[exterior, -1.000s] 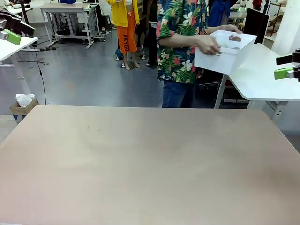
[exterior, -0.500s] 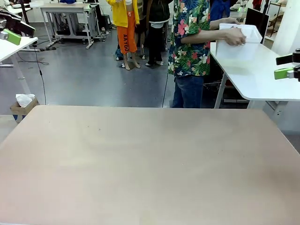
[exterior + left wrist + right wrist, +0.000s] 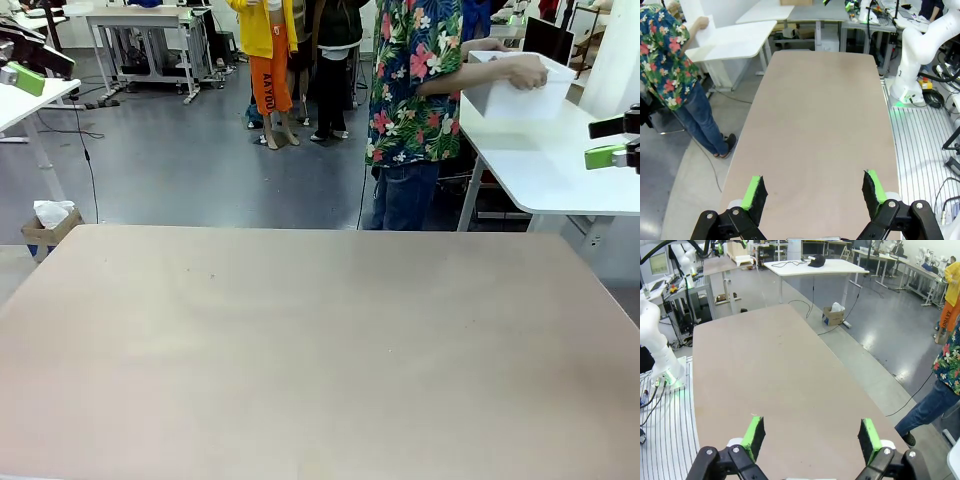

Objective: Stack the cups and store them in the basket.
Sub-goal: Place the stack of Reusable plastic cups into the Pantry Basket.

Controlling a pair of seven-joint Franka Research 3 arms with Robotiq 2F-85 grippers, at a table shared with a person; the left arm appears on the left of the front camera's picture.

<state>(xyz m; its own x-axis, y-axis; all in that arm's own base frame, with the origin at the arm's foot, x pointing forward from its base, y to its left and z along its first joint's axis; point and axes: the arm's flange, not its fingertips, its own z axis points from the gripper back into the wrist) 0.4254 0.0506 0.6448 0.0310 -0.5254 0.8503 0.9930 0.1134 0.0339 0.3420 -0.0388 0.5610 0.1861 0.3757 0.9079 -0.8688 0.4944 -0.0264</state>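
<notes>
The basket (image 3: pixel 522 98), a white bin, is in the person's hands (image 3: pixel 525 72) at the far right, over a white side table (image 3: pixel 560 165). What is inside it is hidden, and the cups are out of view. My left gripper (image 3: pixel 814 192) hangs open high over one end of the tan table (image 3: pixel 820 125), nothing between its green pads. My right gripper (image 3: pixel 811 437) is open the same way above the other end (image 3: pixel 775 370). One green pad (image 3: pixel 28 79) sits at the front view's left edge, another pad (image 3: pixel 605 156) at its right edge.
The person in a flowered shirt (image 3: pixel 415 80) stands beyond the far edge, turned toward the side table. A cardboard box (image 3: pixel 48 225) sits on the floor at the far left corner. My right arm's white base (image 3: pixel 917 55) stands beside the table.
The person has turned and carried the basket to the right, from beside their body to over the white side table. Neither gripper has moved.
</notes>
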